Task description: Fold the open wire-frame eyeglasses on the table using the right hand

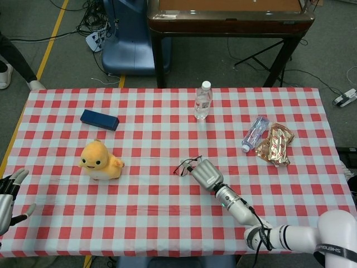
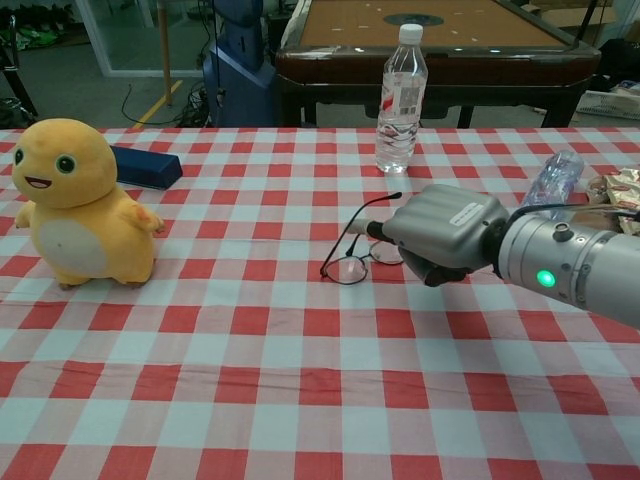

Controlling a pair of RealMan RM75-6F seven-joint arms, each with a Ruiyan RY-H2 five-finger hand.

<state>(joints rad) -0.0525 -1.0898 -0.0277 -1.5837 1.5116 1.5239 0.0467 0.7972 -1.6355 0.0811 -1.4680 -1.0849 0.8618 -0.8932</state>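
The wire-frame eyeglasses (image 1: 184,166) lie on the checked tablecloth near the table's middle. In the chest view the eyeglasses (image 2: 350,266) sit skewed, one temple raised and swung across toward the lenses. My right hand (image 1: 205,173) is right beside them on their right. Its fingers are curled in, and one outstretched finger touches the temple in the chest view, where the right hand (image 2: 445,232) covers the frame's right end. My left hand (image 1: 8,195) hangs off the table's left edge with its fingers spread, holding nothing.
A yellow plush toy (image 1: 99,161) stands to the left, a dark blue case (image 1: 99,119) behind it. An upright water bottle (image 1: 203,101) stands at the back middle. A lying bottle (image 1: 255,133) and a gold snack bag (image 1: 274,145) are at the right.
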